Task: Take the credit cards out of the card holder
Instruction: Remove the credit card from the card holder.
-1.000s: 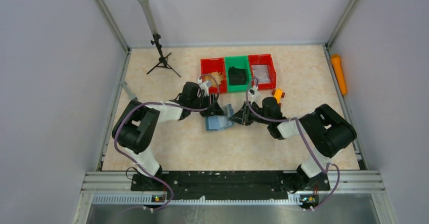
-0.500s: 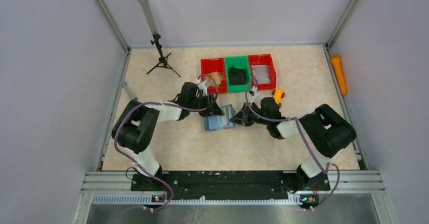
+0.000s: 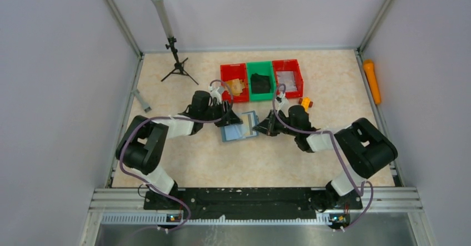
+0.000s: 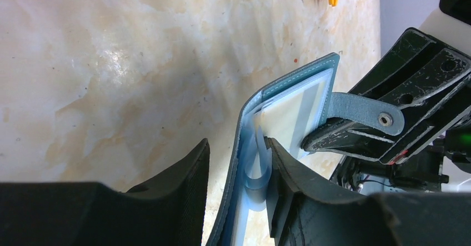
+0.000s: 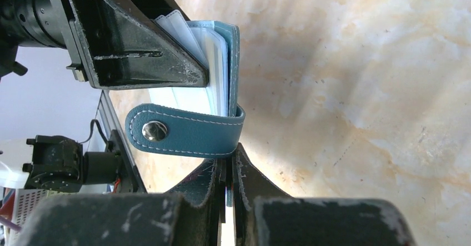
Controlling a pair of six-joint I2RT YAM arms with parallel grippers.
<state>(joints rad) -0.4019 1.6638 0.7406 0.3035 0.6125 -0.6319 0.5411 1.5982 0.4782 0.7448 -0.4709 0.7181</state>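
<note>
The slate-teal card holder [image 3: 240, 127] is held open above the table between my two grippers. In the left wrist view its cover [image 4: 289, 85] and pale blue sleeves [image 4: 256, 168] stand between my left gripper's [image 4: 237, 149] fingers; the right finger touches the sleeves, the left finger stands apart from the cover. A pale card [image 4: 289, 115] shows inside a sleeve. My right gripper [image 5: 228, 165] is shut on the cover's edge just under the closure tab [image 5: 183, 130]. In the top view the left gripper [image 3: 226, 118] and right gripper [image 3: 261, 127] flank the holder.
Three bins stand behind: red [image 3: 234, 82], green [image 3: 260, 81] holding a black lump, red [image 3: 287, 78]. A small orange toy [image 3: 304, 103] lies by the right arm. A tripod [image 3: 178, 65] stands back left, an orange cylinder [image 3: 371, 81] at the right edge.
My left gripper has drawn back to the left and the card holder has spread wider and flatter. The right gripper has kept its hold and shifted slightly.
</note>
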